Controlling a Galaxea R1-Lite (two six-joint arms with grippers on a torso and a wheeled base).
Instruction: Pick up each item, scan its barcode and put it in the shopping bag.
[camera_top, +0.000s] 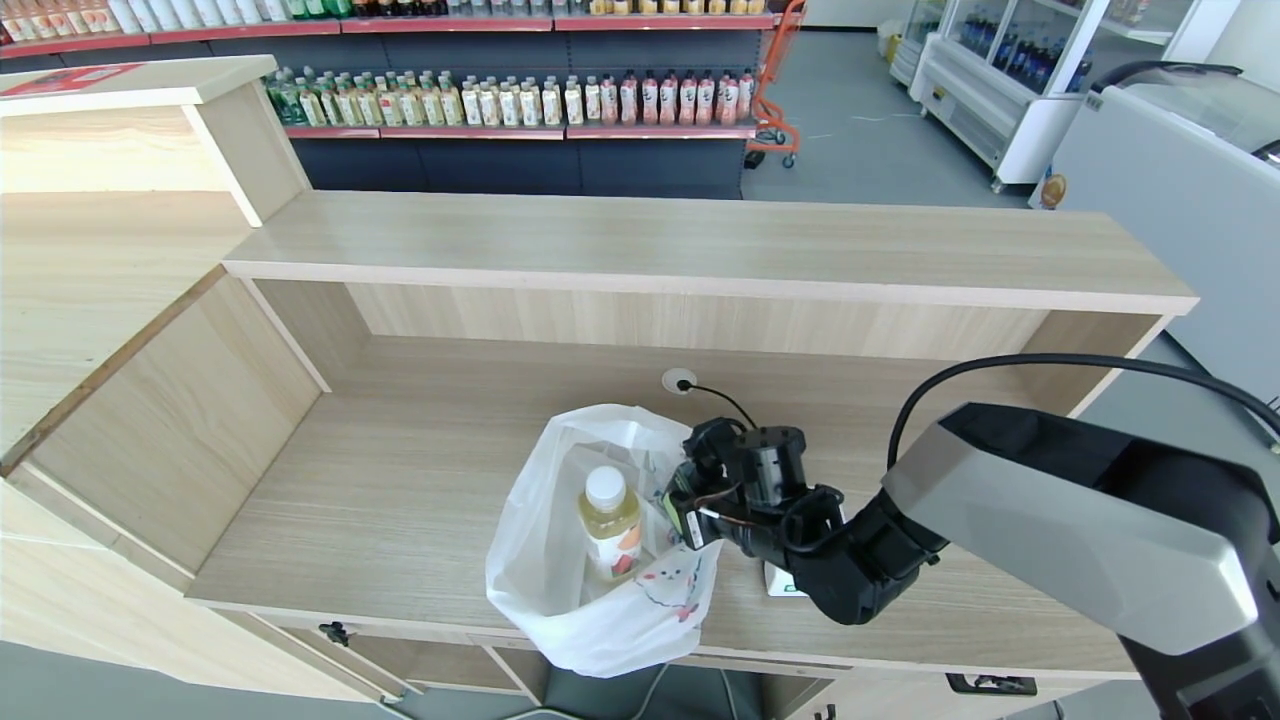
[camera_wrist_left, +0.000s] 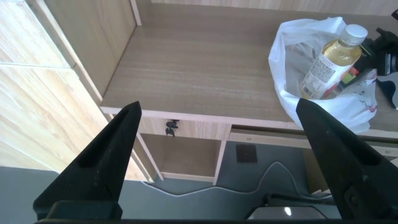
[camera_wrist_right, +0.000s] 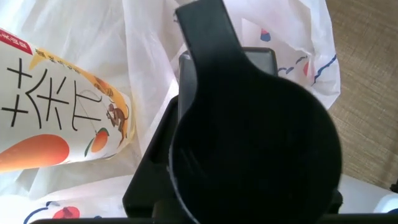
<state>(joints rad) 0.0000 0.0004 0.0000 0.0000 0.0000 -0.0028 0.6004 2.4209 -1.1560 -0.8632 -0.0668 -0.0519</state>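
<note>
A white plastic shopping bag stands open near the front edge of the wooden desk. Upright inside it is a bottle of yellow tea with a white cap. The left wrist view shows the same bottle in the bag. My right gripper is at the bag's right rim, close to the bottle. In the right wrist view a black shape hides most of the scene, with the bottle's label and bag plastic behind it. My left gripper hangs open and empty, off the desk's front left.
A black cable runs from a grommet in the desk to a black device by my right wrist. A white object lies on the desk under that arm. A raised counter walls the back and a wooden panel the left.
</note>
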